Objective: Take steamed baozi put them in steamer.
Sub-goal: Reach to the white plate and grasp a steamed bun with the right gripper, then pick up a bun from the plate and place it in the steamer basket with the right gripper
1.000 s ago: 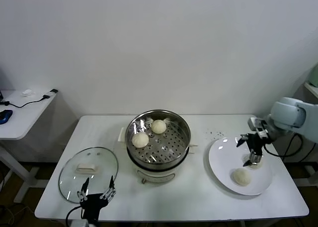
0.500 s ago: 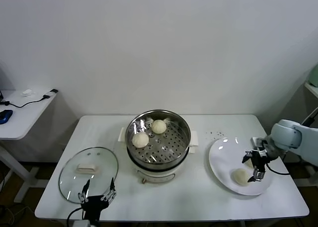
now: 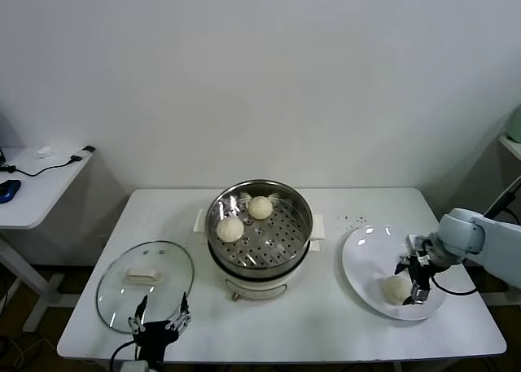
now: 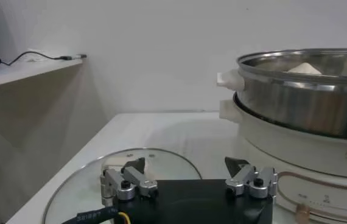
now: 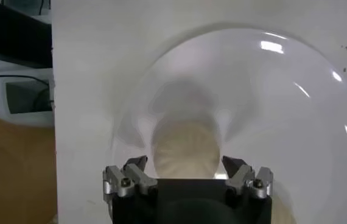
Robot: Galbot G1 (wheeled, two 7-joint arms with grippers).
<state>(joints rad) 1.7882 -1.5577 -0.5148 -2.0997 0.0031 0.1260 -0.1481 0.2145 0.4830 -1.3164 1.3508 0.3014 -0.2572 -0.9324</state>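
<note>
Right pincer lowered over a baozi on the plate

Your right pincer (image 3: 416, 283) stood wide open at the white plate (image 3: 362, 262) on the worktop's (image 3: 326, 323) right, its fingers (image 5: 136, 173) either side of a baozi (image 5: 184, 150), not clamped. Two more baozi (image 3: 230, 229) sat in the steamer (image 3: 301, 234) at centre. Your left pincer (image 3: 159, 321) hung open at the near edge beside the glass lid (image 3: 167, 262).
</note>
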